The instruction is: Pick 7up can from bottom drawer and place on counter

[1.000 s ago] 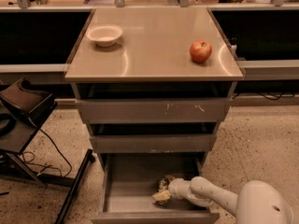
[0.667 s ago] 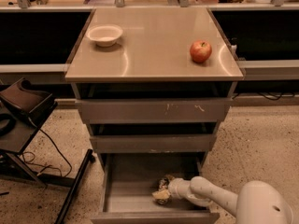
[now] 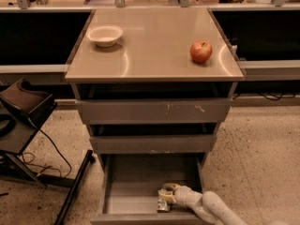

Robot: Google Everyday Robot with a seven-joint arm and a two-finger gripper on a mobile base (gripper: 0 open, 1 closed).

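Observation:
The bottom drawer point(image 3: 140, 203) is pulled open at the foot of the cabinet. My gripper point(image 3: 166, 196) reaches down into its front right part, with the white arm point(image 3: 211, 207) coming in from the lower right. A small silver-pale object point(image 3: 162, 205) sits right at the gripper's tip and looks like the 7up can, though its upper part is partly hidden by the gripper. The counter point(image 3: 154, 46) is the glossy tan top of the cabinet, well above the gripper.
A red apple point(image 3: 200, 51) sits on the counter at the right and a white bowl point(image 3: 105, 34) at the back left. The two upper drawers point(image 3: 154, 111) stand slightly open. A dark chair and cables point(image 3: 23, 125) are on the floor at the left.

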